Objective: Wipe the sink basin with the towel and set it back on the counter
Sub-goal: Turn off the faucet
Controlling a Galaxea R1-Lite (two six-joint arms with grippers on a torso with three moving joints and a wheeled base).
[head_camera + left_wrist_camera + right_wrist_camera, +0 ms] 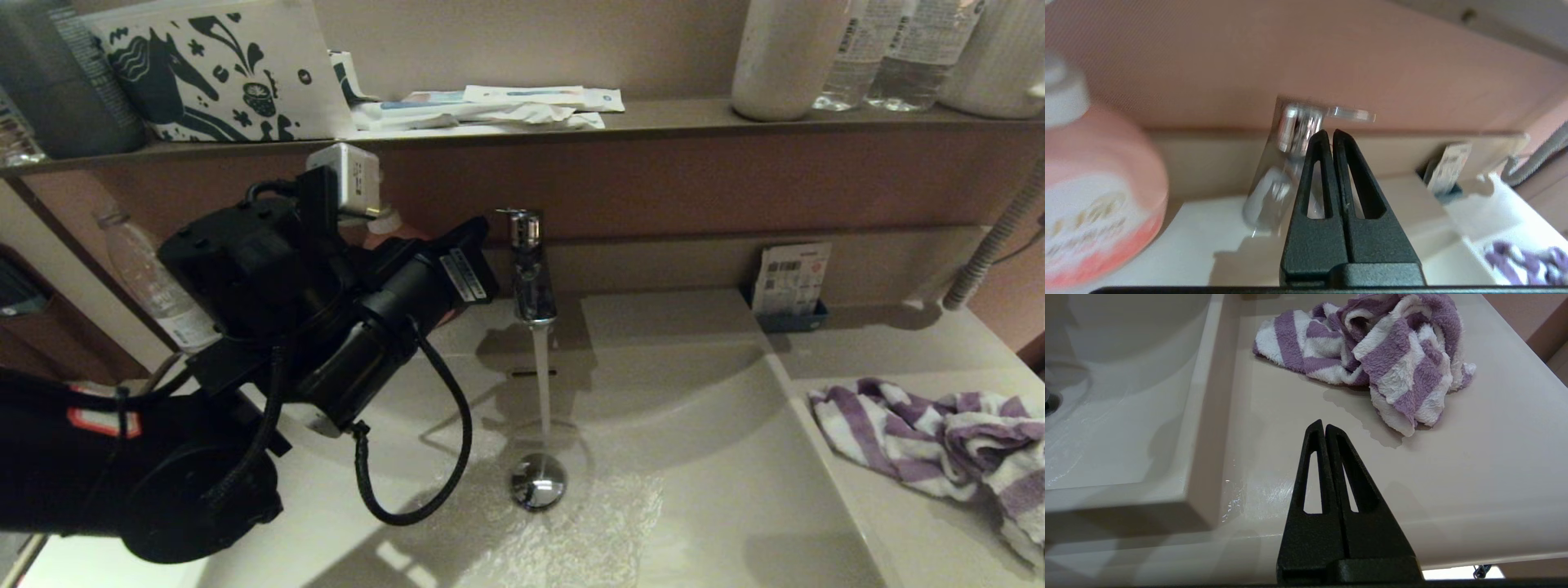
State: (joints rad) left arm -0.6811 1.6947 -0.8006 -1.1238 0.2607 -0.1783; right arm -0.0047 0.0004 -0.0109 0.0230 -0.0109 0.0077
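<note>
On the counter (898,359) right of the sink basin (694,457), the towel (939,441) lies bunched. Left gripper (1327,134), fingers together, sits apparently just beside the running faucet (531,269); right gripper (1324,425), also closed, hovers near the towel.

I see a purple-and-white striped towel (939,437) on my beige counter (898,351), and a chrome tap (531,269).

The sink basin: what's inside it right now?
Inside the sink basin, water from the tap falls by the chrome drain plug and spreads over the floor. The left arm hides the basin's left side. The towel lies outside, on the counter.
</note>
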